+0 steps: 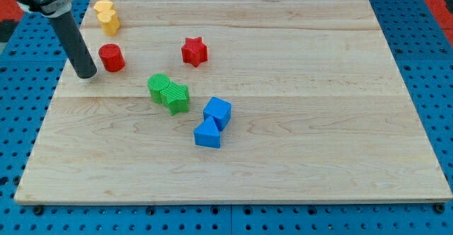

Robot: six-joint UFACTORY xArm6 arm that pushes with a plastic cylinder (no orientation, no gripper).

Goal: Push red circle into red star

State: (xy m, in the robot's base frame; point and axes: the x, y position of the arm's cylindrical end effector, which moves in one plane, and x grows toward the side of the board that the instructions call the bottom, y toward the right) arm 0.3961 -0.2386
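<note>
My tip (85,74), the lower end of the straight dark rod, is resting on the pale wooden board (297,157) near the view's left edge. Being a plain rod, it has no jaws to open or close, and it is clamping on nothing. It is sitting just to the left of the small red circle block (112,57), slightly lower in the view; a thin gap is lying between them.

Above the red circle, toward the view's top, two yellow blocks (107,16) with rounded outlines are sitting pressed together, one just behind the other; their exact shapes are not showing clearly.

Moving right, the red circle is lying well apart from the red star-shaped block (194,52), which is standing at nearly the same height in the view, with bare wood lying between them.

Below that stretch, two green blocks (168,93) are touching each other: the left one is looking rounded with a ribbed top, the right one more star-like.

Further right and lower, two blue blocks are sitting in contact: a blue cube (218,112) above and an angular blue block (207,134) below it, toward the view's bottom.

The board is lying on a blue perforated table surface (425,65), which is showing around all its edges.
</note>
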